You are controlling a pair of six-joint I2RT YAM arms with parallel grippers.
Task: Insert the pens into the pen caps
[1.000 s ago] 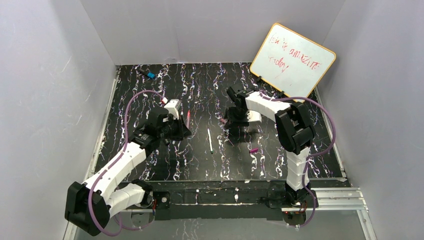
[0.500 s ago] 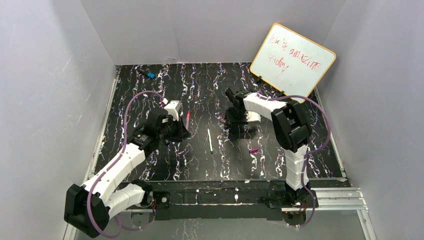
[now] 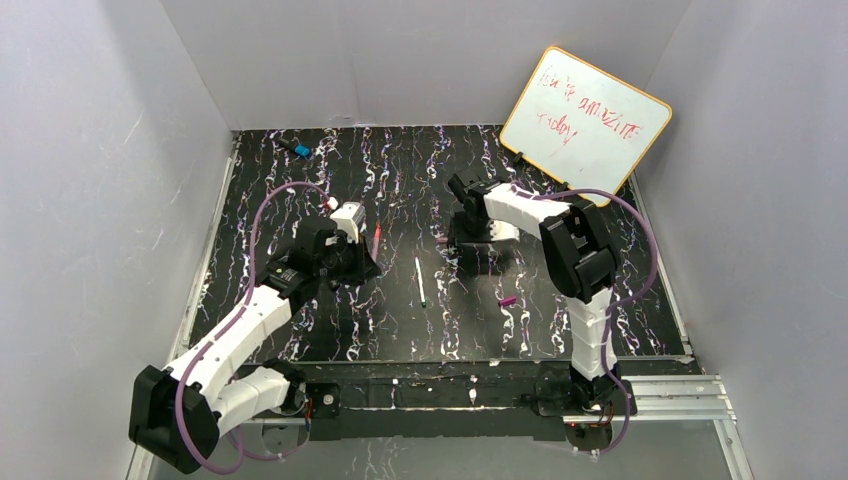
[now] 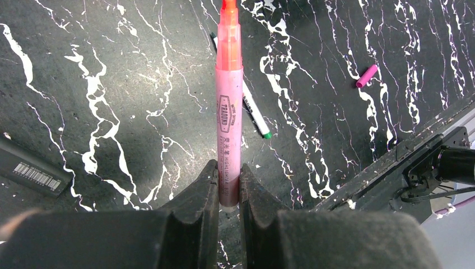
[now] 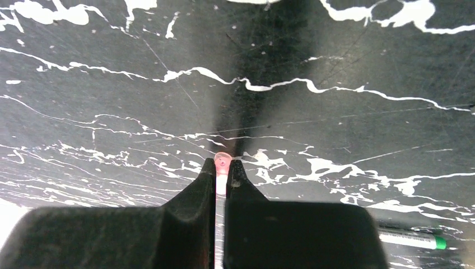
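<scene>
My left gripper [image 4: 228, 171] is shut on the rear end of the thin pink pen [image 4: 229, 106], which points away from it above the table, orange tip forward. In the top view this gripper [image 3: 352, 245] is left of centre and the pink pen [image 3: 376, 238] sticks out beside it. The thin white pen [image 3: 420, 281] lies flat at mid table. My right gripper [image 5: 223, 168] is down at the table surface, shut on the pale pink cap [image 5: 222, 160], whose round end pokes out between the tips. The magenta cap [image 3: 508, 300] lies loose nearer the front.
A black marker with a blue end [image 3: 296, 149] lies at the back left. A whiteboard [image 3: 585, 120] leans at the back right. A flat black object with a barcode label [image 4: 31, 168] lies left of the held pen. White walls close in three sides.
My right gripper has closed its jaws onto the pale pink cap and its arm has settled slightly. The left arm and the pink pen have not moved.
</scene>
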